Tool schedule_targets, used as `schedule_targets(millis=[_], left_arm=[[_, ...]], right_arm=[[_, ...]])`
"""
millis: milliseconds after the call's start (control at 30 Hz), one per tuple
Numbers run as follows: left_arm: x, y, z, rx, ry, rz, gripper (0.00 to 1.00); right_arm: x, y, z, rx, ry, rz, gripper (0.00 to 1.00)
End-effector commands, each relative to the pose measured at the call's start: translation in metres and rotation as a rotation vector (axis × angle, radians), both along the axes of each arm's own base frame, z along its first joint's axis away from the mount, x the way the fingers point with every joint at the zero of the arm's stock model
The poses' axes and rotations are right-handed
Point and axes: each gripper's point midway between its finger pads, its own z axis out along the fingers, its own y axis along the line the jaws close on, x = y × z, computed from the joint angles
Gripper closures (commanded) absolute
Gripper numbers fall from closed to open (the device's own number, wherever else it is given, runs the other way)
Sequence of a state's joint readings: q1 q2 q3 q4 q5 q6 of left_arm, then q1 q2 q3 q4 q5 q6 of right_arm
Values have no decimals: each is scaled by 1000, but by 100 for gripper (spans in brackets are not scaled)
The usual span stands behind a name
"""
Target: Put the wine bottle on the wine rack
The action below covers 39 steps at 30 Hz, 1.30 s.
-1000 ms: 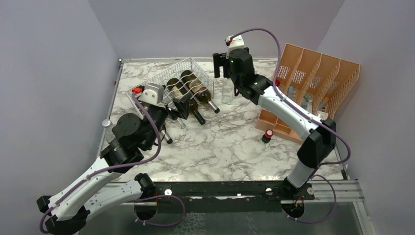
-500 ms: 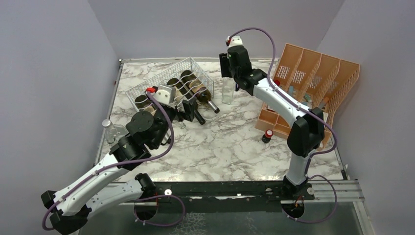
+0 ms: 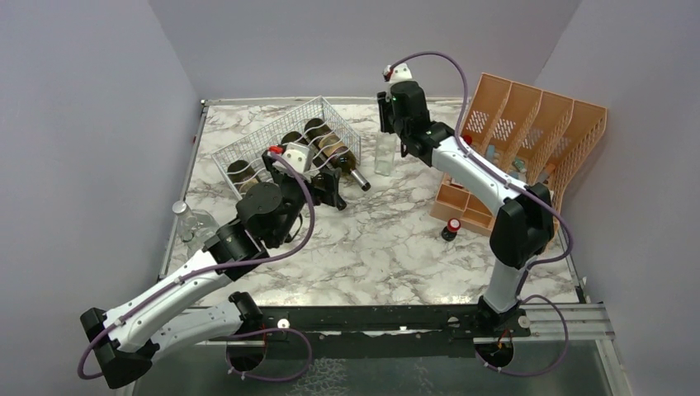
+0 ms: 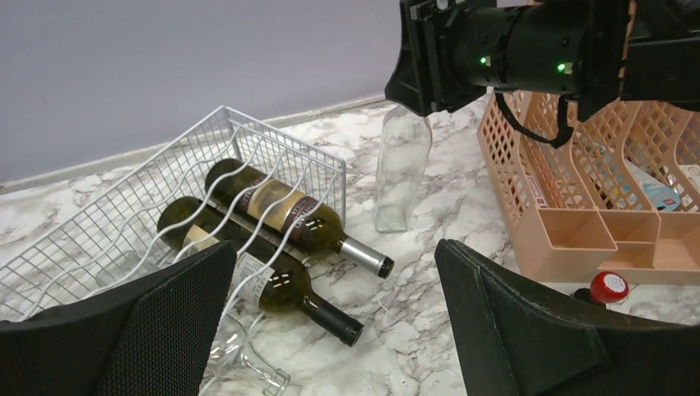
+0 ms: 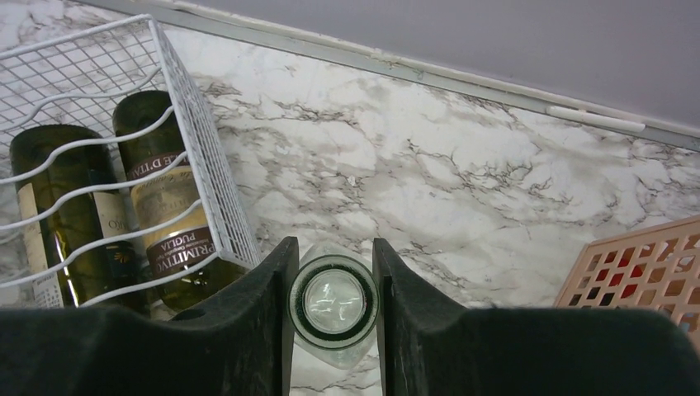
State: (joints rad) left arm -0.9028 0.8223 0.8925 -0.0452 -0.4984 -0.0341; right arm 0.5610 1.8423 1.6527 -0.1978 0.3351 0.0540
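Observation:
A clear glass wine bottle [image 3: 384,157] stands upright on the marble table just right of the wine rack [image 3: 272,136]. My right gripper [image 3: 386,125] is shut on its neck from above. In the right wrist view the bottle's mouth [image 5: 333,302] sits pinched between both pads of the right gripper [image 5: 333,257]. The white wire wine rack [image 4: 124,214] lies tilted and holds three dark bottles [image 4: 272,206]. My left gripper [image 3: 328,186] hovers open at the rack's front, with nothing between its fingers [image 4: 528,330].
An orange slotted organizer [image 3: 528,140] stands at the right. A small red-capped bottle [image 3: 452,228] sits in front of it. A clear bottle [image 4: 239,363] lies in the rack, its neck out at the front, and a small clear bottle [image 3: 188,221] stands near the left table edge.
My right gripper has closed on the clear bottle's neck. The left arm has come down a little over the dark bottles' necks.

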Motion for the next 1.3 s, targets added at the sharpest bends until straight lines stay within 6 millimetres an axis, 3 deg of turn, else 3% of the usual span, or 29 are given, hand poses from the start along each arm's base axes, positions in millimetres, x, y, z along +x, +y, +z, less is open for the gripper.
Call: schedule_targets(millis=[0,233,467,667,767,1100,1267], left_arm=[[6,-17,-17,-20,46,-21,1],[11,-60,-56,7,118,-152,1],[-5,-117,-90,26,111,-436,1],[-5,-151,-126,61,155,-562,1],[-16,-171,-142,86,175,-683,1],[-23,-180,-167,87,144,-757,1],[-26,-175,-164,66,97,-757,3]], right_arm=[[-14,-9,31,-3,-74,42,98],[-57,-23,44,22,-47,97,99],[-113,-33,38,91,26,173,99],[-159,-34,47,159,65,275,99],[-180,-33,50,185,91,332,99],[-239,-20,69,277,128,558,99],[-258,-17,70,278,142,639,99]])
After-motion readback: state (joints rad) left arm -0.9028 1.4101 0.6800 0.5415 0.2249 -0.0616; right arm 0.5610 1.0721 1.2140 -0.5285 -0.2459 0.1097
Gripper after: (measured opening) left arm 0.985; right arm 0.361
